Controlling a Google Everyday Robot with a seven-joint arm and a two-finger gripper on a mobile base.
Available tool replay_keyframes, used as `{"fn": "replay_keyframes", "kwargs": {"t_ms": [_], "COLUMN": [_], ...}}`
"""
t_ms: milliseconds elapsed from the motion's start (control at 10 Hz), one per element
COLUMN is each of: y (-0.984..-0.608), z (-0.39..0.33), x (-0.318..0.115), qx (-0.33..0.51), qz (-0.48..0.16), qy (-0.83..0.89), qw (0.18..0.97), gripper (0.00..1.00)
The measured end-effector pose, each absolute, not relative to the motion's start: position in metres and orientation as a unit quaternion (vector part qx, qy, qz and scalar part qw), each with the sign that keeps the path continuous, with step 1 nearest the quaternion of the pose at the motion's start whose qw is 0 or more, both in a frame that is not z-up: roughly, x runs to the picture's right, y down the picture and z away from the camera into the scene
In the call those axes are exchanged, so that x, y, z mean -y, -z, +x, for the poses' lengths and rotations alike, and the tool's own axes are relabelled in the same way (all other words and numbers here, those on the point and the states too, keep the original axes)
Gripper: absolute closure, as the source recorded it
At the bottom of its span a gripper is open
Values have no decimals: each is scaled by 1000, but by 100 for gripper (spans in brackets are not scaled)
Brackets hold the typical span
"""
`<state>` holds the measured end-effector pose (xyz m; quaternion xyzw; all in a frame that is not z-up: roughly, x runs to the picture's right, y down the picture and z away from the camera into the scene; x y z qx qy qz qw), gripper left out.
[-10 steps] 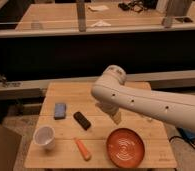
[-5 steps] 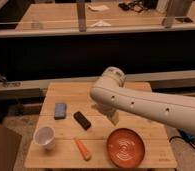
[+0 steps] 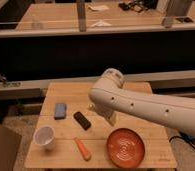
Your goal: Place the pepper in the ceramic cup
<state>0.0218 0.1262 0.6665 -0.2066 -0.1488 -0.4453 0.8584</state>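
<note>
The pepper (image 3: 82,148), small, orange-red and tapered, lies on the wooden table (image 3: 66,92) near its front edge. To its left stands the ceramic cup (image 3: 44,136), white, upright and empty. My white arm (image 3: 141,105) reaches in from the right over the middle of the table. The gripper (image 3: 107,118) hangs below the arm's bend, largely hidden by it. It is above the table, to the right of and behind the pepper, touching neither the pepper nor the cup.
An orange plate (image 3: 126,147) sits at the front right, close to the pepper. A black oblong object (image 3: 82,120) and a blue-grey block (image 3: 60,110) lie behind the pepper and cup. A dark counter and railings run behind the table.
The arm's bend has shifted a little over the table. The pepper, cup and plate have not moved.
</note>
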Motion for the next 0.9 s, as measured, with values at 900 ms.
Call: {"fn": "replay_keyframes", "kwargs": {"t_ms": [900], "y": [-667], "z": [-6], "x": [-139], "qx": [191], "qz": [-194], "qy": [497], "qw": [824], "gripper": [20]}}
